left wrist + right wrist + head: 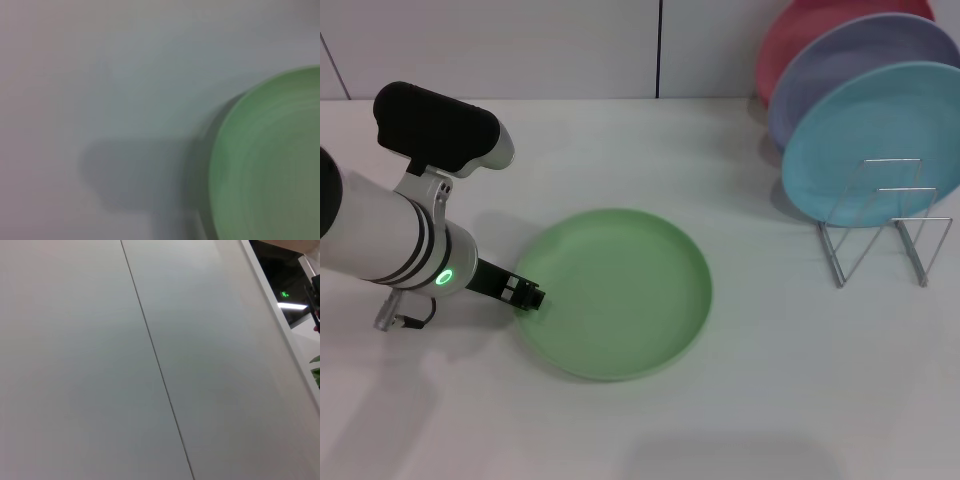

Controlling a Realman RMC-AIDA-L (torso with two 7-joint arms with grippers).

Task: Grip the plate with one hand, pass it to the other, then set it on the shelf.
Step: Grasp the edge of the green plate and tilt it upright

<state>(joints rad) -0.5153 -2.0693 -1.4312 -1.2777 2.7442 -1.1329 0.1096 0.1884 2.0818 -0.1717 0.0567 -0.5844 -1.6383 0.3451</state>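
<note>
The light-green plate (pixel 613 292) lies flat on the white table, near the middle. My left gripper (pixel 525 296), black on the white-and-silver arm with a green light, sits low at the plate's left rim. The left wrist view shows the plate's rim (pixel 270 160) and the gripper's shadow on the table, not the fingers. The wire shelf (pixel 885 225) stands at the right of the table. My right gripper is out of view; its wrist view shows mostly a wall.
A sky-blue plate (pixel 875 135), a lavender plate (pixel 850 60) and a red plate (pixel 800 35) stand upright in the shelf's back slots. Two front loops of the shelf hold nothing. A white wall runs behind the table.
</note>
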